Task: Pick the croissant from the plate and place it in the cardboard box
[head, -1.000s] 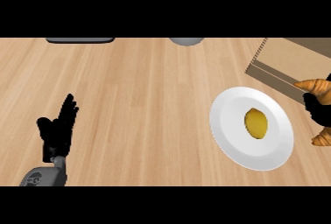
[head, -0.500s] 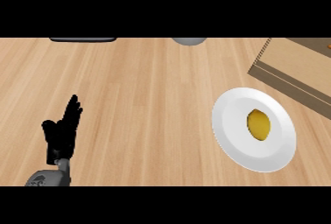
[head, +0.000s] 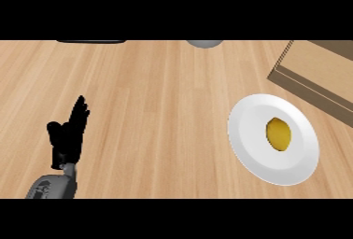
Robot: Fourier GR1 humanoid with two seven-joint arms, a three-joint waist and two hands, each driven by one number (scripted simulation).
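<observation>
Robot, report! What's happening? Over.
Left hand open, resting left. Right hand out of view. Croissant not visible; yellow fruit on plate. Box near plate.

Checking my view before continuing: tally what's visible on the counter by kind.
plate: 1
yellow food on it: 1
cardboard box: 1
grey object, far edge: 1
dark object, far edge: 1
left hand: 1
croissant: 0
Total: 6

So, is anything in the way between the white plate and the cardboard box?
Nothing visible. Only bare wooden counter lies between the plate and the cardboard box. The plate carries just a yellow item; no croissant shows. The left hand rests open at the lower left.
</observation>
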